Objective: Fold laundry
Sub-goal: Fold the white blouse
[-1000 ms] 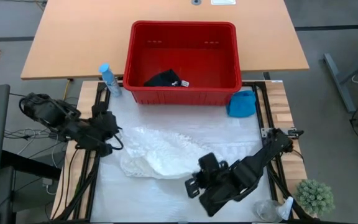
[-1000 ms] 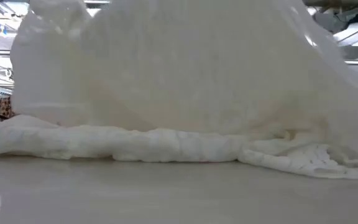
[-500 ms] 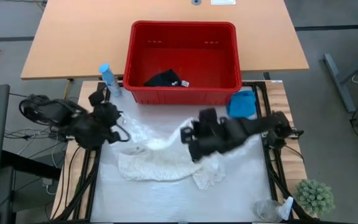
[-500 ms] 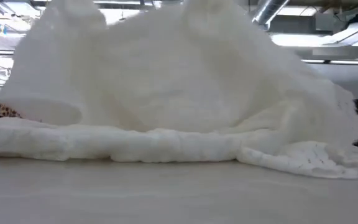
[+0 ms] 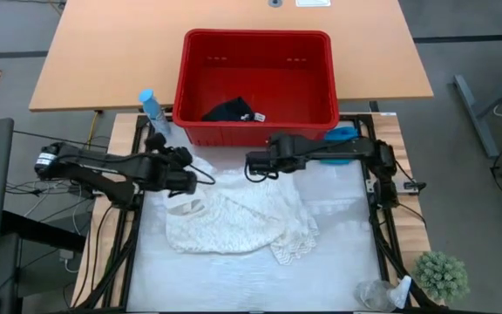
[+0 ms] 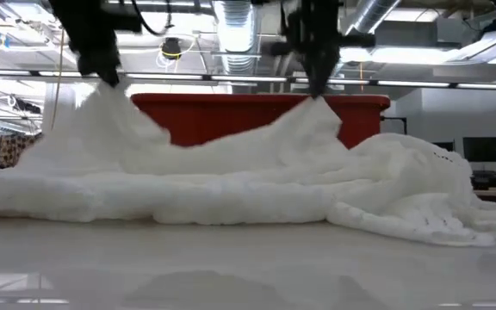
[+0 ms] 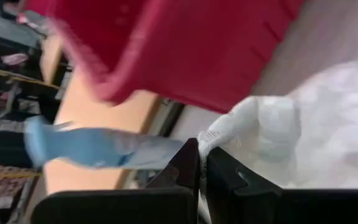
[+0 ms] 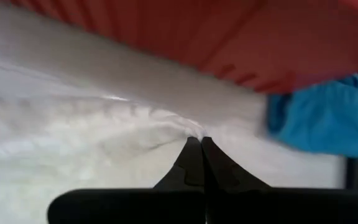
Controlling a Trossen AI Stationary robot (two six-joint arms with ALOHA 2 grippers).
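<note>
The large cream-white lacy cloth (image 5: 234, 222) lies bunched in the middle of the table, with two corners drawn up into peaks just before the red basket (image 5: 255, 78). My left gripper (image 5: 200, 173) is shut on the left peak (image 6: 106, 93). My right gripper (image 5: 254, 168) is shut on the right peak (image 6: 313, 105). The dark garment (image 5: 229, 111) lies on the basket's floor. The turquoise garment (image 5: 345, 138) lies on the table by the basket's right corner, partly under my right arm. My left gripper pinches a bunched edge of the cream cloth (image 7: 219, 134) between its two fingers, coming slanting down from the table's left side. That edge is raised a little, and the cloth slopes down from it onto the table. My right gripper pinches a small gathered point of the cream cloth (image 8: 188, 129) between its fingers, slanting down from the table's right side. The cloth fans out from the pinch in drawn creases, and the rest lies on the table.
A blue bottle (image 5: 152, 109) stands at the basket's left corner, close behind my left arm. A small plant (image 5: 441, 275) and a clear item (image 5: 382, 295) sit at the near right corner. Bare white table surface (image 5: 234, 283) shows toward the near edge.
My right gripper has swung from the near right of the table to the far edge by the basket, carrying its cloth corner over the rest. My left gripper has gone right and down. The cloth, held up high before, has sunk into a low heap.
</note>
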